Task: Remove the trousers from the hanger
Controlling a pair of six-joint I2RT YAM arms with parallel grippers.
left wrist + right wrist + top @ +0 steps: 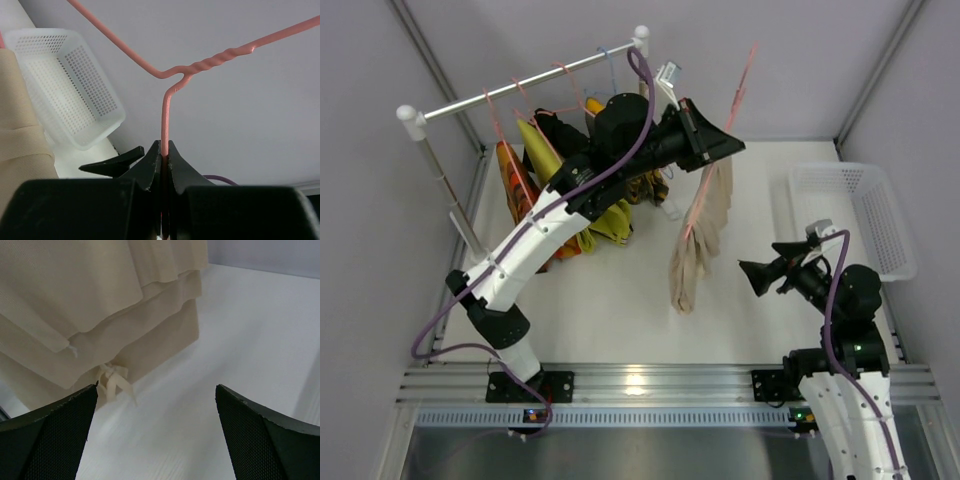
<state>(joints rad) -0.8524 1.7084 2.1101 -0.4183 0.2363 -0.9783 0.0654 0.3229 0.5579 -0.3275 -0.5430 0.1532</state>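
One pink hanger with beige trousers clamped in my left end effector; right end effector apart, basket at 3 o'clock.

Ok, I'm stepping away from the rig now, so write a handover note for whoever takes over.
Left gripper: shut on the pink hanger, held clear of the rack rail.
Right gripper: open, facing the lower end of the beige trousers, not touching.
Beige trousers are draped over that hanger; the orange-red trousers hang on the rail.
Done: hanger off the rail.
Left: pull the beige pair off, then the orange-red.
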